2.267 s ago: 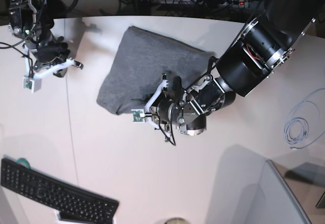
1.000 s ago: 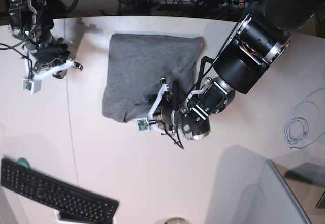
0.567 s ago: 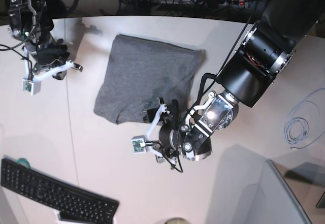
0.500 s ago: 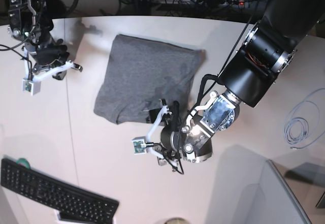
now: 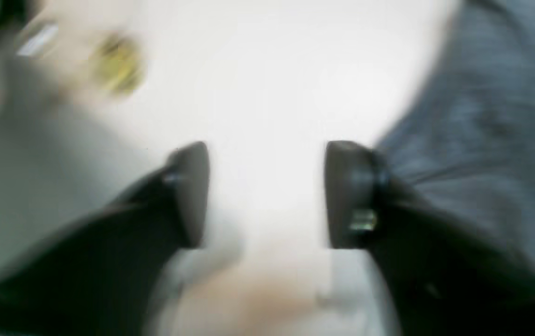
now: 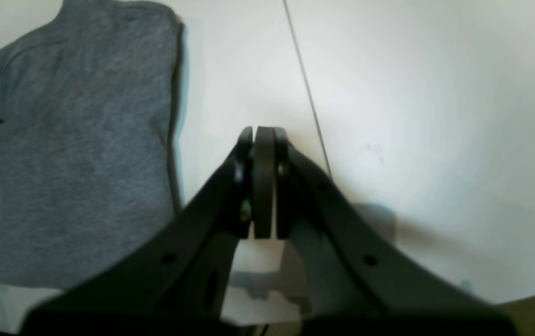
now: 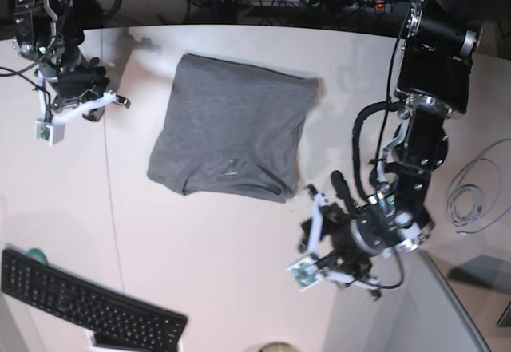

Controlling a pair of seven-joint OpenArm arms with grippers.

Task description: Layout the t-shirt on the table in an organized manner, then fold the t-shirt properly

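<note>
Folded heather-grey knit t-shirt [image 7: 230, 135], a soft rounded rectangle without print or legible label, lying flat toward the far edge of the smooth white table [image 7: 200, 248], right of its thin dark seam line [image 6: 306, 88]. Left gripper [image 5: 267, 193], matte black, jaws apart with nothing between them, beside the shirt's edge. Right gripper [image 6: 263, 182], jaws pressed together, empty, near the far left corner. Black keyboard [image 7: 88, 304] at the near left edge.

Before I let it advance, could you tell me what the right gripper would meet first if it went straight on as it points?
Probably only bare table: the shut right gripper points past the t-shirt, which lies off to one side.
</note>
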